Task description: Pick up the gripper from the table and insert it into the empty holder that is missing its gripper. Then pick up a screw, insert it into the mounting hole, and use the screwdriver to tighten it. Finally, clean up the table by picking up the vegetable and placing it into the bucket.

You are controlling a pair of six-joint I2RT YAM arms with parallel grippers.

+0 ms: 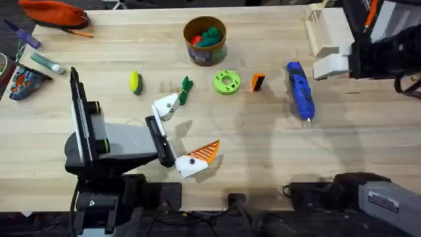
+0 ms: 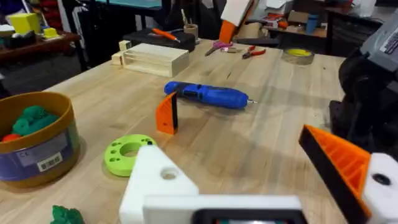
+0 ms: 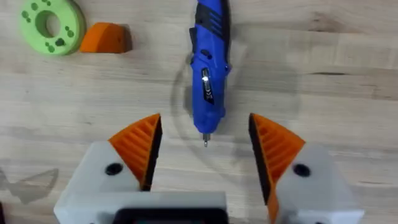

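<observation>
The orange gripper (image 1: 258, 81) (image 2: 166, 114) (image 3: 106, 38) stands on the table between a green disc (image 1: 226, 81) and the blue screwdriver (image 1: 299, 89) (image 3: 208, 62). My left gripper (image 1: 187, 128) (image 2: 249, 168) is open; one of its fingers is the bare white holder (image 1: 166, 105) (image 2: 158, 177), and the other carries an orange pad. My right gripper (image 1: 331, 64) (image 3: 205, 121) hovers open over the screwdriver's tip. A yellow-green vegetable (image 1: 135, 82) and a green one (image 1: 186, 89) lie on the table. The bucket (image 1: 205, 56) (image 2: 37, 155) holds toy food. The screw is too small to tell.
A wooden box (image 1: 322, 29) (image 2: 152, 59) sits at the far right, behind the right arm. An orange pouch (image 1: 56, 13) and small tools lie at the far left. Bare table lies in front of the screwdriver and at the near right.
</observation>
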